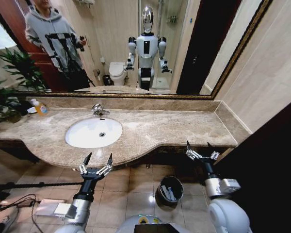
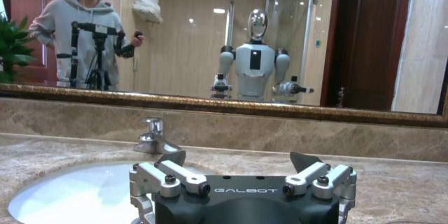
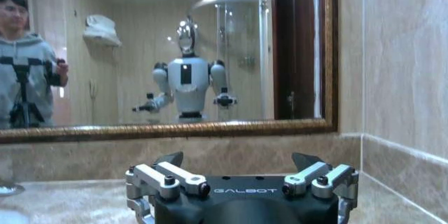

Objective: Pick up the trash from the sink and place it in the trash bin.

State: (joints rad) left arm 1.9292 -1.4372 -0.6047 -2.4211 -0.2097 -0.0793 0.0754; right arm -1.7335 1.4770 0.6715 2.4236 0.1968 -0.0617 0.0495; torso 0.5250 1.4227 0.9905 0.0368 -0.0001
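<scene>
The white oval sink (image 1: pixel 82 138) with its chrome faucet (image 1: pixel 99 110) sits in the beige marble countertop (image 1: pixel 174 128). I see just the drain in the basin. The small black trash bin (image 1: pixel 161 187) stands on the floor under the counter's front edge, with a few pale pieces of trash (image 1: pixel 169 193) inside. My left gripper (image 1: pixel 98 161) hovers open and empty in front of the counter below the sink (image 2: pixel 63 198), facing the faucet (image 2: pixel 152 138). My right gripper (image 1: pixel 199 147) is open and empty at the counter's right front edge, above and right of the bin. Both wrist views show open jaws (image 2: pixel 238 162) (image 3: pixel 238 162).
An orange soap bottle (image 1: pixel 40 108) and a potted plant (image 1: pixel 9 85) stand at the counter's far left. A mirror (image 1: pixel 136 43) runs along the back wall. Cables and a white box (image 1: pixel 48 208) lie on the floor at the left. A dark panel (image 1: pixel 276 165) closes the right side.
</scene>
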